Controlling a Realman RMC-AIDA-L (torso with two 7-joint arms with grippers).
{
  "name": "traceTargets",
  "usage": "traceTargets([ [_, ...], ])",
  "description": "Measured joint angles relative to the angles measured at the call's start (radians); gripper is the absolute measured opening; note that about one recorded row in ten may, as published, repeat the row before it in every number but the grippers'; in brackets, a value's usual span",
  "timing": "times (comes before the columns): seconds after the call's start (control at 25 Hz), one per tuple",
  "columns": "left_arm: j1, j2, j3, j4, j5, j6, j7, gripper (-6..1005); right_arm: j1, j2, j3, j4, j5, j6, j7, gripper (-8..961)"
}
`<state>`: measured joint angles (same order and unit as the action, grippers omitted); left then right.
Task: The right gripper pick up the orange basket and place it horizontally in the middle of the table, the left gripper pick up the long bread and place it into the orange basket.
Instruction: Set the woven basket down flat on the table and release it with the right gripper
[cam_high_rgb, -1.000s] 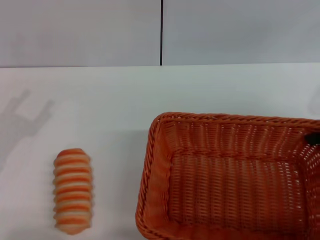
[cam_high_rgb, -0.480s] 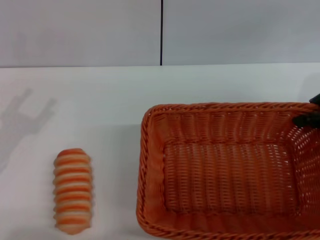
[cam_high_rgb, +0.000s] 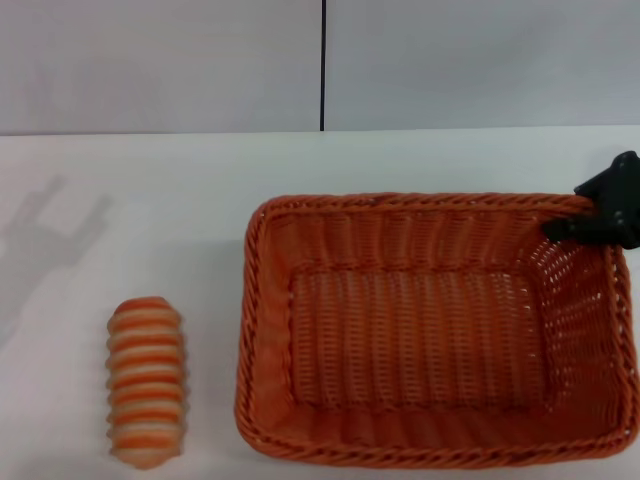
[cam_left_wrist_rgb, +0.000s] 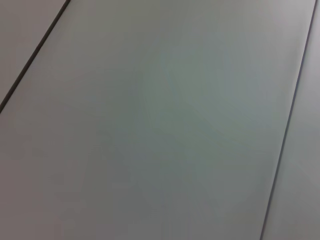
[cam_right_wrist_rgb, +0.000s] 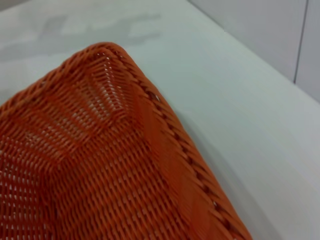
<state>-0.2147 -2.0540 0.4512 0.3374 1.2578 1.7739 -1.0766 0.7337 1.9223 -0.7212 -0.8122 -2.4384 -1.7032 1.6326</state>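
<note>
Here, right claw (cam_high_rgb: 592, 222) clamped on the far right corner of the orange basket (cam_high_rgb: 430, 330), one finger inside the rim, the other outside. Basket lying lengthwise across the white worktop (cam_high_rgb: 180, 190), filling the centre and right. Long bread (cam_high_rgb: 146, 380) well apart to its left, resting near the front edge. Left claw out of sight.

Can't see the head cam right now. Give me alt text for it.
The right gripper grips the far right corner of the empty orange basket, which sits on the white table right of centre. The long bread lies apart on the table to the basket's left; the left gripper is out of view.
</note>
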Motion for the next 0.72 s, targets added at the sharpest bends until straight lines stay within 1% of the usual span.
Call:
traceTargets([
  [0.24,-0.011,-0.001,-0.001,0.0,0.0,-0.02,0.001,765,-0.004,0.014,0.001,0.017,0.032,0.026,-0.039,177],
  [0.44,-0.025,-0.002,0.003,-0.001,0.0,-0.046,0.007,763,0.016,0.019,-0.007,0.062,0.04,0.03,-0.043,194],
  [0.56,-0.034,-0.002,0.005,-0.006,0.0,-0.05,0.012,762,0.019,0.027,-0.007,0.06,0.041,0.036,-0.047,205],
  [0.72,-0.04,-0.001,0.006,-0.009,0.0,-0.053,0.014,761,0.015,0.031,0.001,0.057,0.061,0.034,-0.057,293],
])
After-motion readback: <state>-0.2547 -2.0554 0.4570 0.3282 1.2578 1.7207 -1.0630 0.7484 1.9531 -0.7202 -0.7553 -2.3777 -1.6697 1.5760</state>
